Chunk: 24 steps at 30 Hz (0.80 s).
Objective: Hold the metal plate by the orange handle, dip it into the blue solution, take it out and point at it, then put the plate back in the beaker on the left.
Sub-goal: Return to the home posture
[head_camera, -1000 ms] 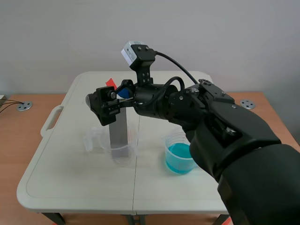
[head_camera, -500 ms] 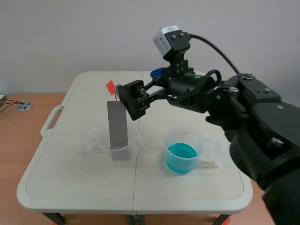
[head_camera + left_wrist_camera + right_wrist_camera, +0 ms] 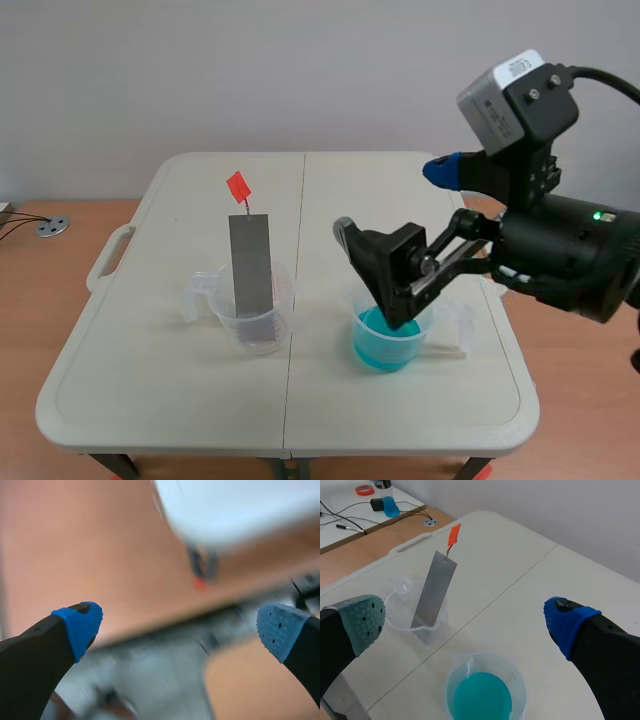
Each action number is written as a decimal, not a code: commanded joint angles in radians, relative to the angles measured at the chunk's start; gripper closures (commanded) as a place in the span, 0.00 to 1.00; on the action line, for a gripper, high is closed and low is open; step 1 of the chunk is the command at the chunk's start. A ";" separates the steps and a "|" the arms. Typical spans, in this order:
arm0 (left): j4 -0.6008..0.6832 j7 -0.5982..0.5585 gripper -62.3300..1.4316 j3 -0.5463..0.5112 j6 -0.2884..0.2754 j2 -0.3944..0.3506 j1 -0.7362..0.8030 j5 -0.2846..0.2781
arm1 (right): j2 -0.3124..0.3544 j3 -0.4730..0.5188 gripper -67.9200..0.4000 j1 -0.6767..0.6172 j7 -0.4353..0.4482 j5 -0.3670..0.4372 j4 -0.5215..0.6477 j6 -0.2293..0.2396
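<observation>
The metal plate (image 3: 251, 265) stands with its lower end inside the clear beaker (image 3: 248, 322) on the left half of the white table (image 3: 150, 385). It is nearly upright, leaning a little, and most of its grey length rises above the beaker's rim. The orange handle (image 3: 238, 186) sits on top of it, a small flag joined to the plate's upper edge by a thin stem. Nothing is touching either of them.

To the right, just across the table's middle seam, is the second beaker (image 3: 385, 342), partly filled with the blue solution (image 3: 382, 350). The two beakers stand near each other but clearly apart, at about the same distance from the near edge.

The right arm comes in from the right with the right gripper (image 3: 393, 200) held in the air above the beaker of solution. Its fingers are spread wide and grasp nothing. One is tipped with a blue pad (image 3: 566, 622), the other with a grey-green one (image 3: 365, 622). In the right wrist view the plate and its beaker lie ahead of the grey-green finger, well clear of it.

The left gripper (image 3: 179, 627) shows only in its own wrist view, also released, its blue-tipped fingers wide apart and empty. What lies beyond it is too blurred to make out
</observation>
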 commanded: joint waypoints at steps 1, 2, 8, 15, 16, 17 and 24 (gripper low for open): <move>0.058 -0.024 0.00 0.005 -0.004 -0.002 0.003 -0.005 | 0.013 0.022 0.02 -0.024 0.032 0.015 0.028 -0.008; 0.097 -0.033 0.00 -0.001 -0.004 -0.005 0.003 -0.004 | 0.020 0.034 0.02 -0.052 0.042 0.015 0.048 -0.008; 0.307 -0.084 0.00 0.002 -0.013 0.005 0.003 -0.003 | 0.042 0.106 0.02 -0.209 0.096 0.014 0.144 -0.008; 0.489 -0.126 0.00 0.031 -0.039 0.044 0.003 0.012 | 0.061 0.168 0.02 -0.376 0.198 0.014 0.206 -0.008; 0.506 -0.126 0.00 0.044 -0.044 0.049 0.001 0.021 | 0.064 0.173 0.02 -0.397 0.212 0.014 0.211 -0.008; 0.521 -0.126 0.00 0.058 -0.047 0.052 0.000 0.032 | 0.064 0.179 0.02 -0.417 0.222 0.014 0.215 -0.008; 0.552 -0.126 0.00 0.144 -0.064 0.081 -0.050 0.065 | 0.064 0.214 0.02 -0.476 0.251 -0.005 0.220 -0.011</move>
